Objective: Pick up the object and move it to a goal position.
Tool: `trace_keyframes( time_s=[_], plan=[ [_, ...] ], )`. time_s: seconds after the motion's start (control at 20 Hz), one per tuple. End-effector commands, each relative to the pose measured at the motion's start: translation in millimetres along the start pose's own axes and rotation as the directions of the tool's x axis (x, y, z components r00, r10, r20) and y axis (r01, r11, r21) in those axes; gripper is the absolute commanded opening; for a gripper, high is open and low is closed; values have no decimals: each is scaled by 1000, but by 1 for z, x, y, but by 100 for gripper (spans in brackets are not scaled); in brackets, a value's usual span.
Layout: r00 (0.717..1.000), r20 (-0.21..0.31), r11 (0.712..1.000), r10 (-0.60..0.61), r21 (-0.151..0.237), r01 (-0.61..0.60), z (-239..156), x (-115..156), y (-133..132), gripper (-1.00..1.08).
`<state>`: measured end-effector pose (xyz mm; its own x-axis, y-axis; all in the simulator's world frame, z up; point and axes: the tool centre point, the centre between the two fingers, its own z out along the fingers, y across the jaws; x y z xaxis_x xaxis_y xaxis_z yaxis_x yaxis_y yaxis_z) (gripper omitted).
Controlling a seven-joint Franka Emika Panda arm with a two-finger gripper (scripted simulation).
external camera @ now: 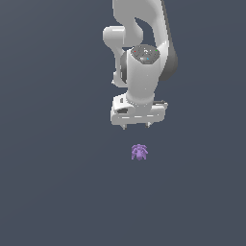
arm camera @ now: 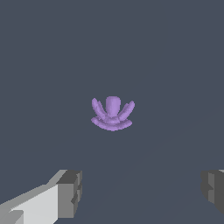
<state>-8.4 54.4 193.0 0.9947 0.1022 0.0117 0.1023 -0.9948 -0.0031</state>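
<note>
The object is a small purple lumpy figure with several rounded lobes, lying on the dark grey floor. In the wrist view the figure sits in the middle of the picture, apart from both fingers. My white gripper hangs above the floor, a little beyond the figure in the exterior view, not touching it. Its jaws stand wide apart and hold nothing. One grey fingertip and the other fingertip show at the sides of the wrist view.
The white arm reaches down from the top of the exterior view. The floor is a plain dark grey surface with no other objects and no goal marker in view.
</note>
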Motion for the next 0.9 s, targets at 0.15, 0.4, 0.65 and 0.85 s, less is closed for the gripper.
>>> trace_keyframes(
  time_s=[0.15, 0.4, 0.65, 0.85],
  plan=[
    [1000, 2, 1000, 0, -3, 0, 2, -1, 2, 100],
    [1000, 8, 1000, -1, -16, 1, 13, -4, 11, 100],
    [1000, 9, 1000, -1, -17, 1, 14, -4, 12, 100],
    [1000, 10, 1000, -18, -17, 18, 15, -4, 12, 100]
  ],
)
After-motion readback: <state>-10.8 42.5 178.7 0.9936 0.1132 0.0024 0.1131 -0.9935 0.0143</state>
